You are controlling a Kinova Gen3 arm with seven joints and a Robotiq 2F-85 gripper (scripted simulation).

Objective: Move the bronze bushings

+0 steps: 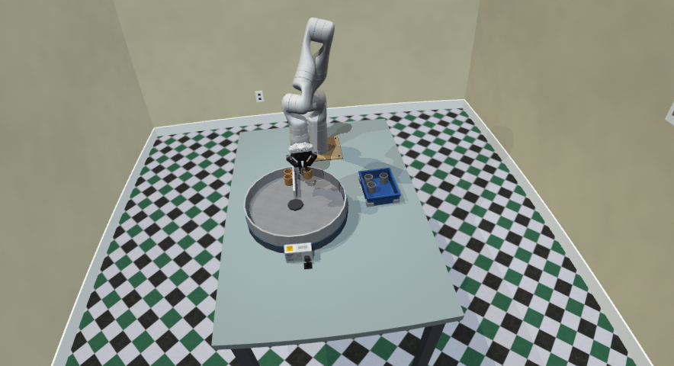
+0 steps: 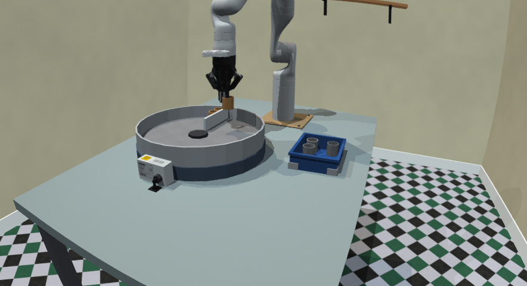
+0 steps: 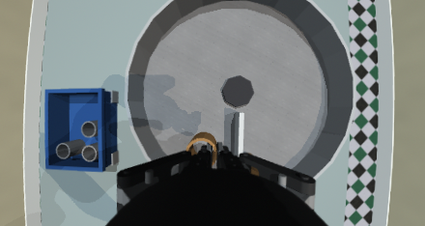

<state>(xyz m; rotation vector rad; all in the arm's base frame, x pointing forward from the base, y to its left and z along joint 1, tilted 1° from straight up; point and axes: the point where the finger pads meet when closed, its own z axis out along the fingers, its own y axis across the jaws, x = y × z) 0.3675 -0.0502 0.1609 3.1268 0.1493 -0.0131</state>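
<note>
My gripper [image 1: 303, 168] [image 2: 223, 96] is shut on the wall of a bronze bushing [image 1: 307, 174] [image 2: 228, 103] [image 3: 201, 137]. The bushing hangs upright at about rim height over the back of the turntable's disc [image 1: 273, 215] [image 2: 169, 131] [image 3: 193, 59], close to the divider. Two other bronze bushings [image 1: 287, 180] [image 2: 211, 112] stand on the disc across the divider; in the wrist view they are mostly hidden. The dark hub [image 1: 295, 204] [image 2: 198, 134] [image 3: 237, 91] is bare. Three steel bushings [image 1: 371, 187] [image 2: 332, 149] [image 3: 89, 129] are in the blue crate [image 1: 380, 199] [image 2: 313, 167] [image 3: 47, 131]; no bronze one shows there.
An upright light divider [image 1: 294, 180] [image 2: 214, 119] [image 3: 240, 131] runs from near the hub towards the back wall. A raised grey rim [image 1: 296, 232] [image 2: 199, 153] [image 3: 136, 107] surrounds the disc. A white box [image 1: 298, 253] [image 2: 155, 170] stands at the turntable's front.
</note>
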